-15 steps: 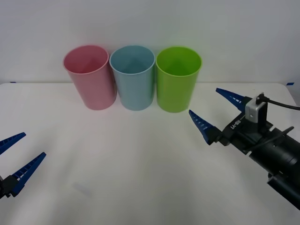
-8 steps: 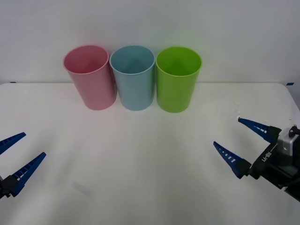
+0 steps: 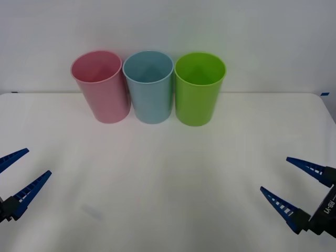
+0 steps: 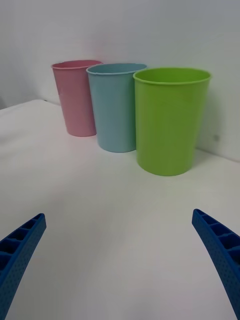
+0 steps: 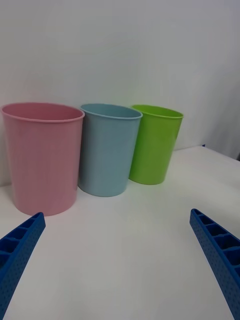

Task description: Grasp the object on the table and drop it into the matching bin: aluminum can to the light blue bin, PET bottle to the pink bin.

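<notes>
I see both jaws spread wide, empty, well above the counter (image 3: 168, 173): left gripper (image 3: 17, 177), right gripper (image 3: 298, 184).

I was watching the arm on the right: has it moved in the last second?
Yes. The right gripper, fingers open, has pulled back from beside the lime green bin toward the table's near right edge.

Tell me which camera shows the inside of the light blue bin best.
The front view: it looks down into the light blue bin. Both wrist views see it side-on, outer wall and rim.
</notes>
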